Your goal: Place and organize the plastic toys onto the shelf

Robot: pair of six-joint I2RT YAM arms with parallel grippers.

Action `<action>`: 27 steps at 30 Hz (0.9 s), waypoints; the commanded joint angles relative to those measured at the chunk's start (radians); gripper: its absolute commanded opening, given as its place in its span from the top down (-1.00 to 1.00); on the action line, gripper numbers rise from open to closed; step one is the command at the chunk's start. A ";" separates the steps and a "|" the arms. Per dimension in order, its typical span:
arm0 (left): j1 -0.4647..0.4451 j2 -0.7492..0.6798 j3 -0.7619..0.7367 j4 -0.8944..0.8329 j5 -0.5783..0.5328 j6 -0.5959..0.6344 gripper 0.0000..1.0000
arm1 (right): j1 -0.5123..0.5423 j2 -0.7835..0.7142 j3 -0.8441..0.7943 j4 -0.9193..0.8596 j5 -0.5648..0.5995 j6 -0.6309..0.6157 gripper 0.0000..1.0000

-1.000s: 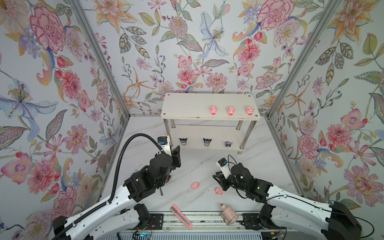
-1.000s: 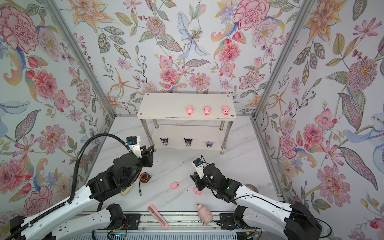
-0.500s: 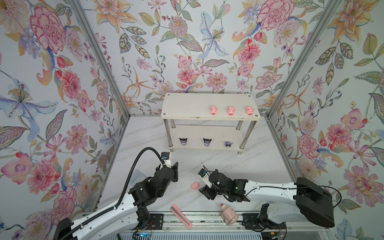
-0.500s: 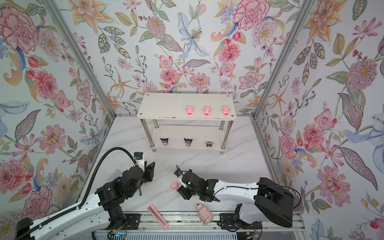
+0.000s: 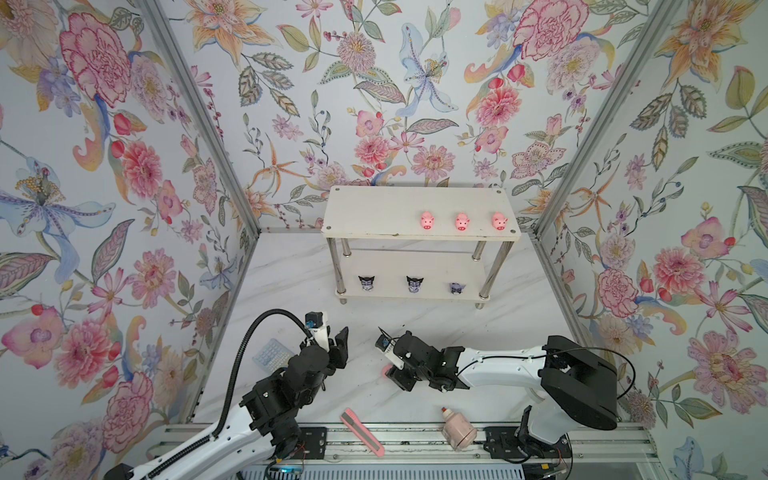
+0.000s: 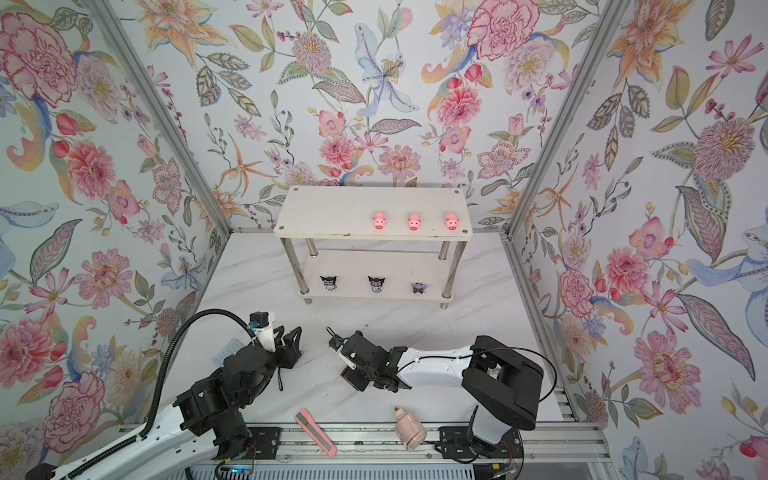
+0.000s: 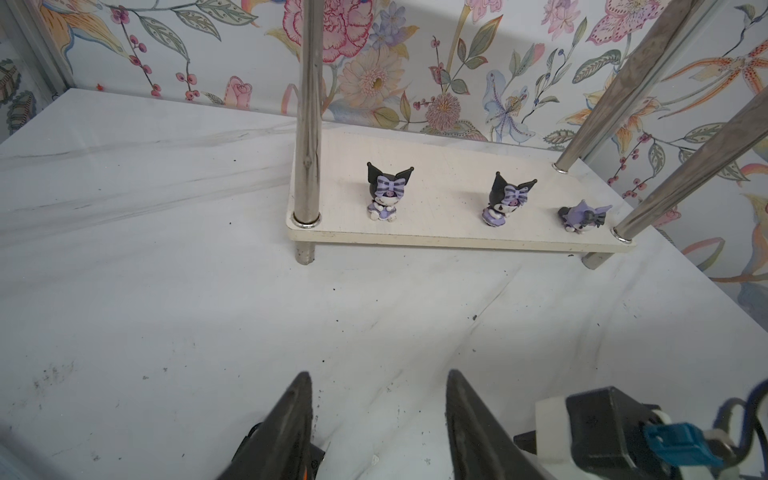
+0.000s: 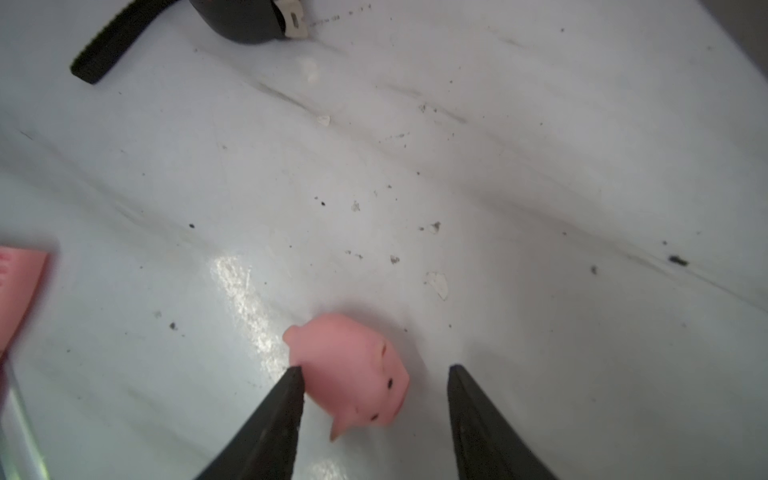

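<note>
The right fingers (image 8: 270, 424) stand moderately apart, low over the bench (image 8: 415, 166), with a pink pig (image 8: 353, 374) between them. The pig rests on the bench. One fingertip meets it; the other stands clear, so the pig is not gripped.

The left fingers (image 7: 286, 415) stand moderately apart with nothing between them, facing the shelf (image 5: 374, 212).

In both top views three pigs (image 5: 461, 221) stand in a row on the right half of the top board. Three horned figurines (image 7: 388, 191) occupy the lower board: two upright, the rightmost tipped over.

A box cutter (image 5: 361, 432) and a bottle (image 5: 457, 428) lie at the bench's near edge.
</note>
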 commanded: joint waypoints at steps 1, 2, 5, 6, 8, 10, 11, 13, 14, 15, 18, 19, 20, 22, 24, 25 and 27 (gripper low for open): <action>0.015 -0.013 -0.025 -0.020 0.005 -0.013 -0.07 | -0.004 0.046 0.045 -0.011 -0.030 -0.017 -0.03; 0.017 -0.010 -0.027 -0.020 0.009 -0.013 -0.07 | -0.005 0.057 0.053 -0.009 -0.033 -0.015 0.00; 0.019 0.001 -0.026 -0.021 0.015 -0.009 -0.07 | -0.009 0.083 0.073 0.003 -0.055 -0.006 0.09; 0.021 0.005 -0.024 -0.020 0.017 -0.008 -0.07 | -0.010 0.089 0.076 0.010 -0.068 -0.001 0.14; 0.023 0.009 -0.018 -0.021 0.018 -0.003 -0.08 | -0.013 0.101 0.081 0.018 -0.081 0.011 0.25; 0.025 0.008 -0.016 -0.020 0.018 0.000 -0.08 | -0.017 0.107 0.083 0.019 -0.079 0.024 0.46; 0.026 0.005 -0.015 -0.018 0.017 0.001 -0.08 | -0.022 0.108 0.083 0.019 -0.075 0.035 0.57; 0.028 0.000 -0.016 -0.017 0.018 0.001 -0.08 | -0.033 0.105 0.078 0.018 -0.069 0.059 0.71; 0.028 -0.001 -0.017 -0.017 0.018 0.000 -0.09 | -0.040 0.102 0.076 0.019 -0.061 0.075 0.75; 0.028 -0.002 -0.018 -0.016 0.020 0.000 -0.09 | -0.047 0.099 0.074 0.019 -0.047 0.094 0.77; 0.029 0.000 -0.022 -0.013 0.023 -0.004 -0.09 | -0.083 0.086 0.075 0.017 0.008 0.182 0.84; 0.031 0.003 -0.023 -0.012 0.022 -0.006 -0.08 | -0.100 0.079 0.074 0.019 0.022 0.228 0.87; 0.031 0.006 -0.024 -0.011 0.021 -0.009 -0.08 | -0.122 0.072 0.073 0.018 0.034 0.280 0.87; 0.031 0.013 -0.025 -0.009 0.021 -0.014 -0.08 | -0.155 0.056 0.069 0.019 0.065 0.377 0.89; 0.031 0.021 -0.028 0.003 0.028 -0.017 -0.08 | -0.174 0.037 0.056 0.031 0.105 0.453 0.88; 0.031 0.028 -0.030 0.009 0.033 -0.018 -0.08 | -0.176 0.028 0.050 0.044 0.122 0.477 0.82; 0.030 0.039 -0.034 0.023 0.041 -0.020 -0.08 | -0.174 0.023 0.047 0.056 0.145 0.500 0.57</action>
